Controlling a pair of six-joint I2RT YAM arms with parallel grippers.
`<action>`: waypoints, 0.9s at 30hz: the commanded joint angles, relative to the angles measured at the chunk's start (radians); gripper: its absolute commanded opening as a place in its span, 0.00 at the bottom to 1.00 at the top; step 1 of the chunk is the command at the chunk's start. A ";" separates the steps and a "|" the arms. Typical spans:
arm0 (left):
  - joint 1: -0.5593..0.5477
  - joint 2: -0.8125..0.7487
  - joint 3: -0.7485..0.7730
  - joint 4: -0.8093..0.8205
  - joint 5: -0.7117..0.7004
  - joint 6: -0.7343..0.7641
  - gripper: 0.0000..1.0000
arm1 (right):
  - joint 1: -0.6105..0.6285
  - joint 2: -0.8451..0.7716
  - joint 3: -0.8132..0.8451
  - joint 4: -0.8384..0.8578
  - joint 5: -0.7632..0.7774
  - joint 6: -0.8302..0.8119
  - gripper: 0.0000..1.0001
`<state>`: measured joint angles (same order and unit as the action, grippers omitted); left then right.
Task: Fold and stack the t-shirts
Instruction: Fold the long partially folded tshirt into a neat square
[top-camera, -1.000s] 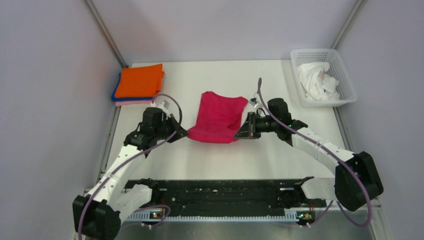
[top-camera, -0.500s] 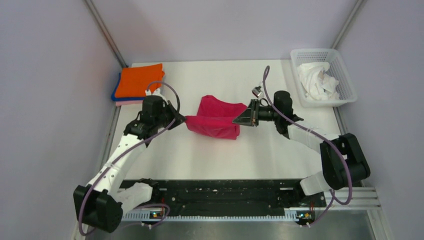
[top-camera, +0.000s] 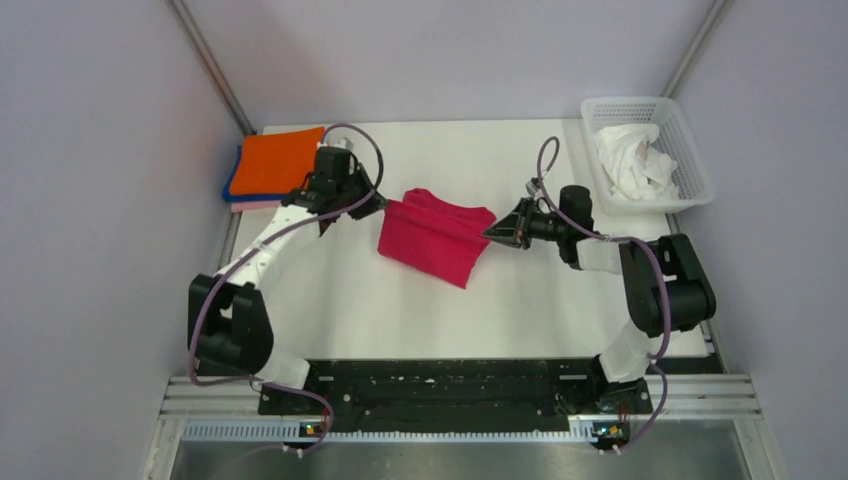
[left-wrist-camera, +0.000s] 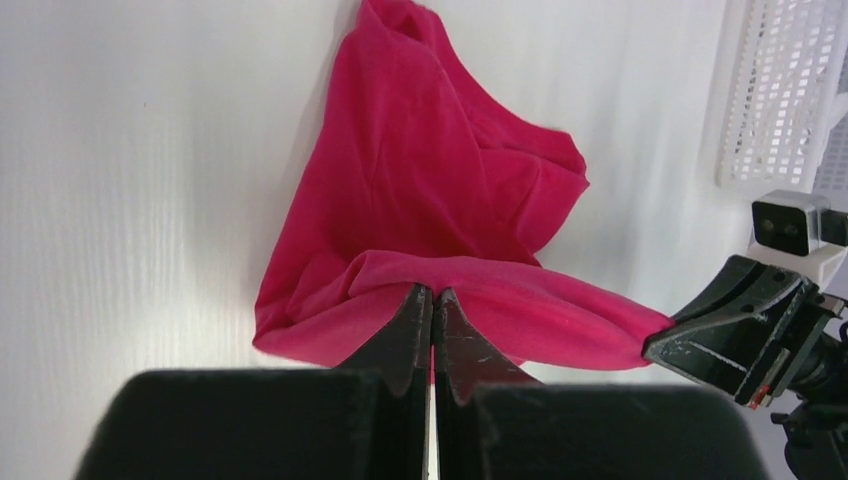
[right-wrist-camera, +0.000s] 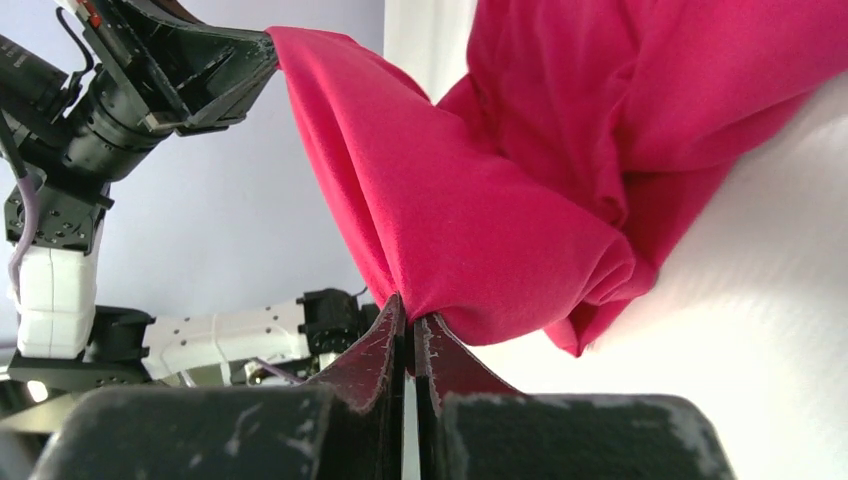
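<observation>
The crimson-magenta t-shirt (top-camera: 435, 235) hangs folded between my two grippers over the middle of the table. My left gripper (top-camera: 382, 204) is shut on its left edge; the left wrist view shows the cloth (left-wrist-camera: 470, 210) pinched at the fingertips (left-wrist-camera: 433, 295). My right gripper (top-camera: 490, 233) is shut on its right edge, also seen in the right wrist view (right-wrist-camera: 408, 312) with the shirt (right-wrist-camera: 480, 210) bunched above. Folded orange (top-camera: 280, 160), blue (top-camera: 234, 183) and pale pink (top-camera: 250, 206) shirts are stacked at the back left. A white shirt (top-camera: 632, 160) lies crumpled in the basket.
The white lattice basket (top-camera: 692, 165) stands at the back right corner. The stack of folded shirts sits against the left wall. The black rail (top-camera: 440, 390) runs along the near edge. Grey walls close in the table on three sides.
Both grippers have carried the crimson shirt's near edge away from the bases toward the back, folding it over. The left arm swung far back toward the stack; the right arm drew in.
</observation>
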<state>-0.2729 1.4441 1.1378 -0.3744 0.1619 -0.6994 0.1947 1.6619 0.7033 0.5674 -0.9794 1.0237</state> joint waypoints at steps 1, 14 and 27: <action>0.024 0.126 0.139 0.078 -0.029 0.043 0.00 | -0.054 0.031 0.055 0.078 0.029 -0.011 0.00; 0.045 0.478 0.438 0.041 -0.030 0.097 0.00 | -0.093 0.294 0.165 0.360 0.008 0.164 0.00; 0.061 0.684 0.699 0.012 0.070 0.119 0.92 | -0.134 0.444 0.301 0.394 0.086 0.212 0.67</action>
<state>-0.2207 2.1460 1.7687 -0.3809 0.2001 -0.5995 0.0719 2.1036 0.9592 0.8825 -0.9169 1.2205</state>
